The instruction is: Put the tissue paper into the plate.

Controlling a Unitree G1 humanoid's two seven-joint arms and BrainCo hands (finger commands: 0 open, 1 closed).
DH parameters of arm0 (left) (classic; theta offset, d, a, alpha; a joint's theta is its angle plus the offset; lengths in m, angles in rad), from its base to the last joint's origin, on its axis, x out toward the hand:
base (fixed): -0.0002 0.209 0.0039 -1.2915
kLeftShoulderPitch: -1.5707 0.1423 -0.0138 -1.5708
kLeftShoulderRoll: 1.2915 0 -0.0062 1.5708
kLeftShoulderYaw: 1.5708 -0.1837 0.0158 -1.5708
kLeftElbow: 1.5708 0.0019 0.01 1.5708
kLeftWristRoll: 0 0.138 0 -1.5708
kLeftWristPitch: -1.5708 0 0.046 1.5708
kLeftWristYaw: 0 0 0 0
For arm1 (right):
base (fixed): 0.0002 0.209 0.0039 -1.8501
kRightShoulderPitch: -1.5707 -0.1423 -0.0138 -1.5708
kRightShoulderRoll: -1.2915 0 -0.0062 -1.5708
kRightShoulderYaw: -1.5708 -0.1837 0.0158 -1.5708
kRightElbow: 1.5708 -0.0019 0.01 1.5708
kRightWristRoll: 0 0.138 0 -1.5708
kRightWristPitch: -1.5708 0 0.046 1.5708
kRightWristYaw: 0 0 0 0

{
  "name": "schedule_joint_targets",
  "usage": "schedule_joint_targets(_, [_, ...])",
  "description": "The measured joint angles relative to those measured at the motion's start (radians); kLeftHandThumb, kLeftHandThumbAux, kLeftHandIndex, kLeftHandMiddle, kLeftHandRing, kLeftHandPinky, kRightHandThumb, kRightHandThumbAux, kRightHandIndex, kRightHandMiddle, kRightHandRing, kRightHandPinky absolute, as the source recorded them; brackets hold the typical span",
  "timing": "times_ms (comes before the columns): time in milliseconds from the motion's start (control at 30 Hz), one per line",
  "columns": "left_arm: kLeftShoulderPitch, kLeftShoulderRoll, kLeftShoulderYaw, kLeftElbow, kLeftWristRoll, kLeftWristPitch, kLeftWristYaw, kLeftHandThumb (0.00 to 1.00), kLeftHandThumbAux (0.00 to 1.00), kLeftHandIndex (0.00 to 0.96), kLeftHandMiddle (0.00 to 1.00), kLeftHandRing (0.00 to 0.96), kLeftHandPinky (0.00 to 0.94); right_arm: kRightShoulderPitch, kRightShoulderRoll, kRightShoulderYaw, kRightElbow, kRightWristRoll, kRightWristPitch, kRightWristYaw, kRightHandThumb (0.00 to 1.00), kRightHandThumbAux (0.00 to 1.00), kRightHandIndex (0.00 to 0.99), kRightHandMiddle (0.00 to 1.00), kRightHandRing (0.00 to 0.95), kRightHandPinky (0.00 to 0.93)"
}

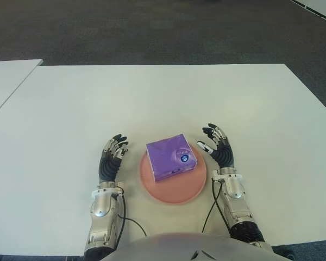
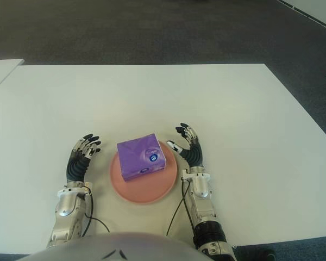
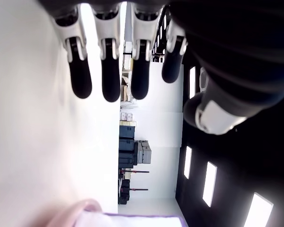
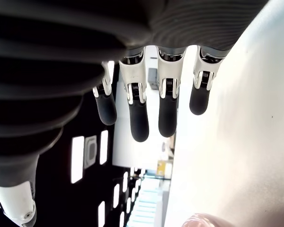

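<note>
A purple tissue pack (image 1: 171, 157) lies on the round pink plate (image 1: 173, 191) near the table's front edge. Neither hand touches it. My left hand (image 1: 113, 153) shows just left of the plate, fingers relaxed and holding nothing. Just right of the plate is my right hand (image 1: 216, 144), fingers spread and empty. In the left wrist view the straight fingers (image 3: 110, 71) hold nothing, and the plate's rim (image 3: 75, 210) and the pack's edge (image 3: 132, 220) show beyond them. The right wrist view shows extended fingers (image 4: 138, 116) with nothing between them.
The white table (image 1: 163, 98) spreads wide ahead and to both sides. A second white table (image 1: 5, 76) adjoins at the far left. Dark carpet (image 1: 152, 27) lies beyond the far edge. Cables (image 1: 209, 209) run from both wrists toward my body.
</note>
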Motion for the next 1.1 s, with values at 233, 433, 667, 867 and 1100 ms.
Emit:
schedule_joint_targets(233, [0.000, 0.002, 0.002, -0.003, 0.008, 0.005, 0.000, 0.275, 0.609, 0.234, 0.288, 0.317, 0.361, 0.001, 0.020, -0.020, 0.002, 0.000, 0.006, -0.030, 0.386, 0.709, 0.170, 0.314, 0.243, 0.151])
schedule_joint_targets(433, [0.000, 0.003, 0.007, -0.003, 0.002, 0.006, 0.000, 0.265, 0.612, 0.240, 0.282, 0.308, 0.341, 0.000, 0.041, -0.036, 0.000, 0.003, 0.011, -0.060, 0.369, 0.689, 0.148, 0.271, 0.205, 0.118])
schedule_joint_targets(667, [-0.003, 0.009, 0.017, -0.009, 0.005, 0.021, 0.000, 0.266, 0.600, 0.235, 0.277, 0.296, 0.322, 0.010, 0.068, -0.052, -0.020, 0.004, 0.031, -0.115, 0.340, 0.653, 0.125, 0.226, 0.169, 0.109])
schedule_joint_targets(867, [0.000, 0.009, 0.021, -0.023, 0.019, 0.037, 0.001, 0.267, 0.605, 0.234, 0.272, 0.290, 0.319, 0.033, 0.068, -0.040, -0.067, -0.028, 0.072, -0.168, 0.319, 0.618, 0.119, 0.192, 0.152, 0.113])
schedule_joint_targets(1100, [0.001, 0.008, 0.021, -0.034, 0.031, 0.049, 0.006, 0.270, 0.621, 0.242, 0.279, 0.289, 0.323, 0.104, 0.066, -0.009, -0.198, -0.075, 0.218, -0.219, 0.278, 0.593, 0.103, 0.135, 0.105, 0.080])
